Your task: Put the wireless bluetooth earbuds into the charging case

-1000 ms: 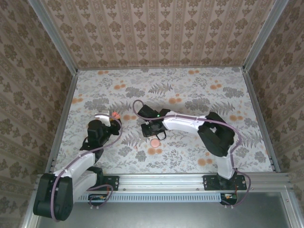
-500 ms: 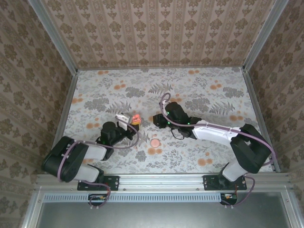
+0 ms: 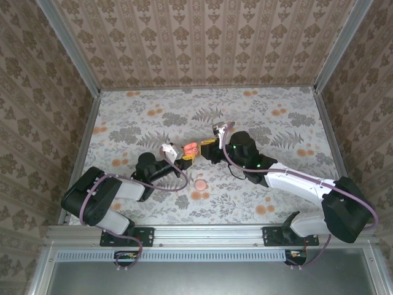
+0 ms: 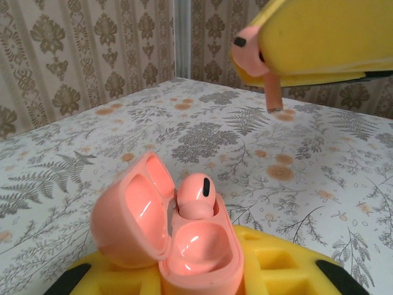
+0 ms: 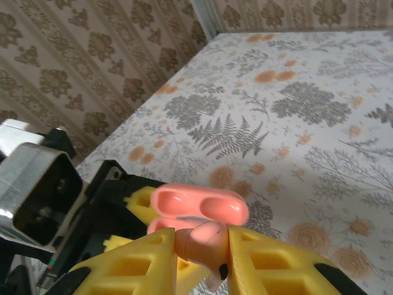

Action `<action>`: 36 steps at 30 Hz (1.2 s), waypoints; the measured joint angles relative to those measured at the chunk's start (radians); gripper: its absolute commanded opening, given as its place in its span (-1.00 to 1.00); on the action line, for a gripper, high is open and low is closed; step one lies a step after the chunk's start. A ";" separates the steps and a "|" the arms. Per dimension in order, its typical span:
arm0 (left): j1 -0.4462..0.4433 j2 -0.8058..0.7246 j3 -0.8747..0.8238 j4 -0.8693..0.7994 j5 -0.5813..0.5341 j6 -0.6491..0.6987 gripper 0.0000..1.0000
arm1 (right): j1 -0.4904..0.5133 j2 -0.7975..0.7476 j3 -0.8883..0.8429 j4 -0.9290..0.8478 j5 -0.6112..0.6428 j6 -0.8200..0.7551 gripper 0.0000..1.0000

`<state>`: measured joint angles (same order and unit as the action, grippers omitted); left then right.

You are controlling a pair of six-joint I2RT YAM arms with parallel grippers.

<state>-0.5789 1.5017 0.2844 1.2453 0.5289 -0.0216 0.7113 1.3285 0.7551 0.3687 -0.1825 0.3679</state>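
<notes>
The salmon-pink charging case [image 4: 195,246] stands with its lid [image 4: 126,212] swung open, and my left gripper [image 4: 199,279] is shut on its base with yellow pads. One earbud [image 4: 196,194] sits in the far socket; the near socket is hollow. My right gripper [image 5: 202,252] is shut on the other earbud [image 5: 206,241], stem pointing down, just above and to the right of the case [image 5: 199,206]. In the left wrist view that earbud [image 4: 256,58] hangs at the top right. From above, the case [image 3: 190,148] sits between the left gripper [image 3: 182,153] and the right gripper [image 3: 207,149].
A round flat pink disc [image 3: 199,184] lies on the floral table [image 3: 276,123] just in front of the two grippers. Patterned walls and metal rails [image 3: 85,144] close in the table on three sides.
My left gripper has carried the case to the right, toward the table's middle. The right gripper has moved back from the pink disc and now holds the earbud near the case.
</notes>
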 measured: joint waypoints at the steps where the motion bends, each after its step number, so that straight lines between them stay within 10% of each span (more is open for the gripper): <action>1: -0.004 0.000 0.002 0.002 0.001 0.003 -0.63 | 0.000 0.000 0.000 0.003 -0.014 -0.003 -0.51; 36: -0.023 -0.024 0.032 0.005 0.000 -0.001 -0.63 | 0.023 0.135 0.055 0.121 -0.128 -0.007 -0.52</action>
<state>-0.6014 1.4776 0.3161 1.2503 0.5285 -0.0223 0.7341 1.4639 0.8104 0.4892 -0.3107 0.3611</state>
